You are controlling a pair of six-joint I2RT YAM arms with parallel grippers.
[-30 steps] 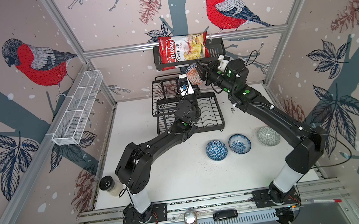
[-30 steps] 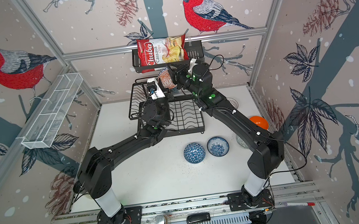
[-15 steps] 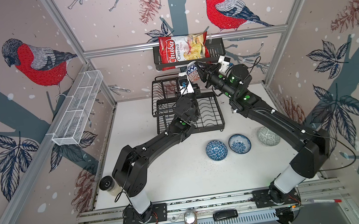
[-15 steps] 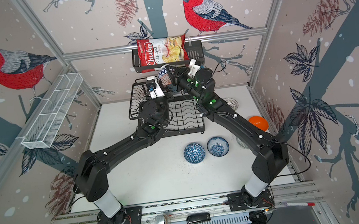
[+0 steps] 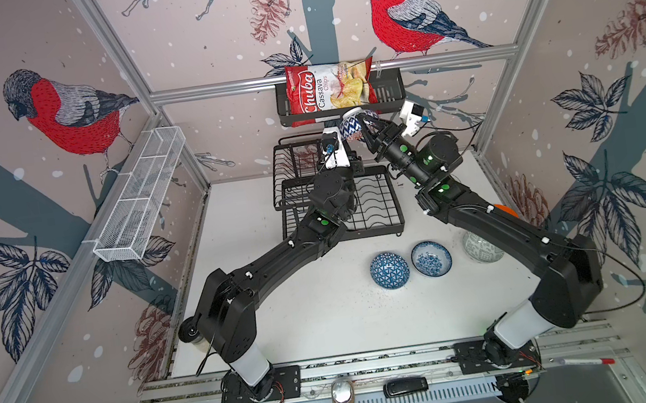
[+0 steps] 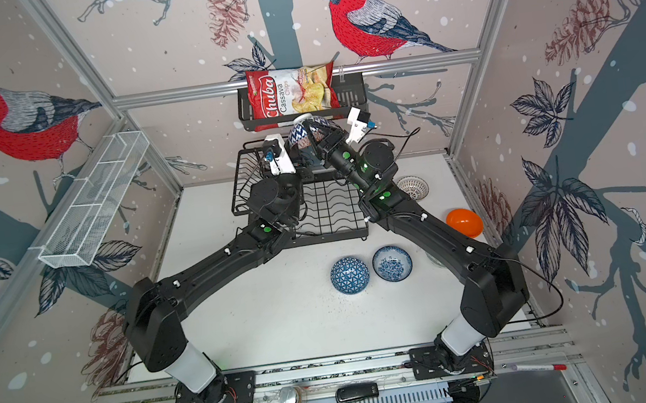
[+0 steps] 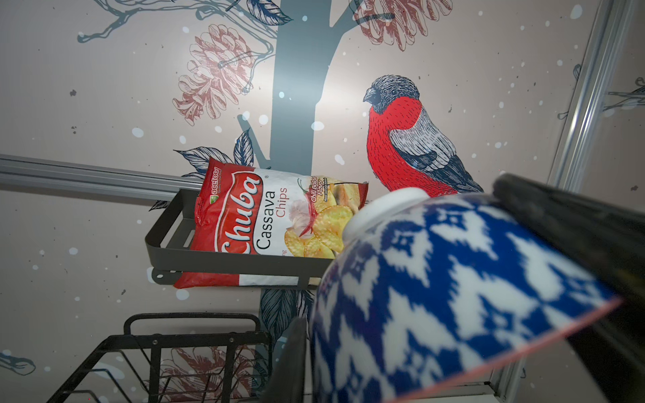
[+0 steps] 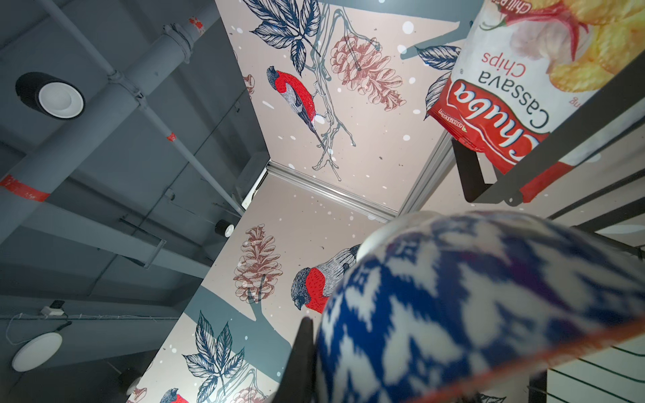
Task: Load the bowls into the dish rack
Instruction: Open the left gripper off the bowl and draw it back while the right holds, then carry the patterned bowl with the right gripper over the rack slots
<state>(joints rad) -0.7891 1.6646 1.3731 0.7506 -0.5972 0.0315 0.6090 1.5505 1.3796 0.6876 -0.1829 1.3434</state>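
Blue-and-white patterned bowl, thin orange rim edge: off the tabletop, tipped on its side, white foot pointing up toward the chips bag.

Right end effector: clamped on the bowl at the rim, one finger lying across the outer wall (its partner is hidden by the bowl).

Left end effector: just below and beside the bowl. Left wrist view shows one dark finger just beside the wall. Gripping or clear of it: cannot tell.

Dish rack: beneath both end effectors.

Arms: both stretched forward over the rack, wrists raised, converging at the bowl.

Well in front of the end effectors, on the tabletop: triangle bowl, floral bowl, grey-white bowl.
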